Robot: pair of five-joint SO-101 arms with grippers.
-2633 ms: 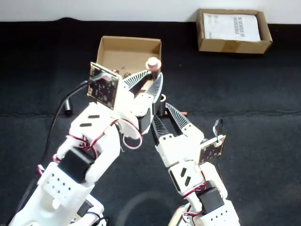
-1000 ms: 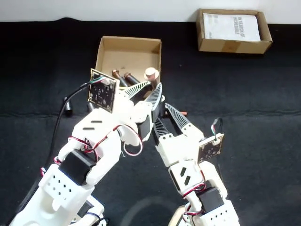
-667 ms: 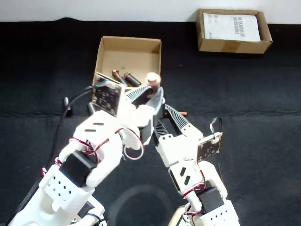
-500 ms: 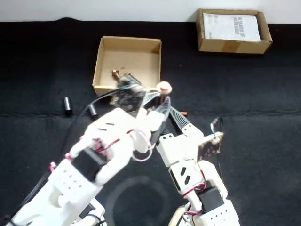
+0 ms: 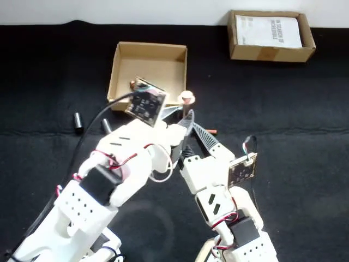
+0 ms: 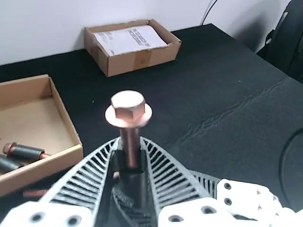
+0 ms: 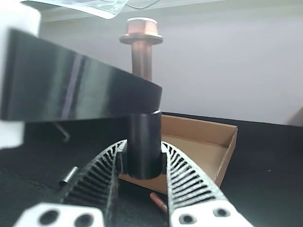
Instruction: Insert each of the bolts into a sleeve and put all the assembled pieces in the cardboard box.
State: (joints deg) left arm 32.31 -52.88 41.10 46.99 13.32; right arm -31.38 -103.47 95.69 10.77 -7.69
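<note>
left claw (image 6: 130, 152) is clamped on the copper bolt (image 6: 130, 109), head up, just off the front right corner of the cardboard box (image 5: 155, 65). right claw (image 7: 143, 156) pinches the black sleeve (image 7: 143, 127) directly beneath. this looks like the insertion step, though the joint is hidden. next: push it home dead straight, then lift it over the box wall. two loose sleeves (image 5: 78, 121) wait on the bench.
</note>
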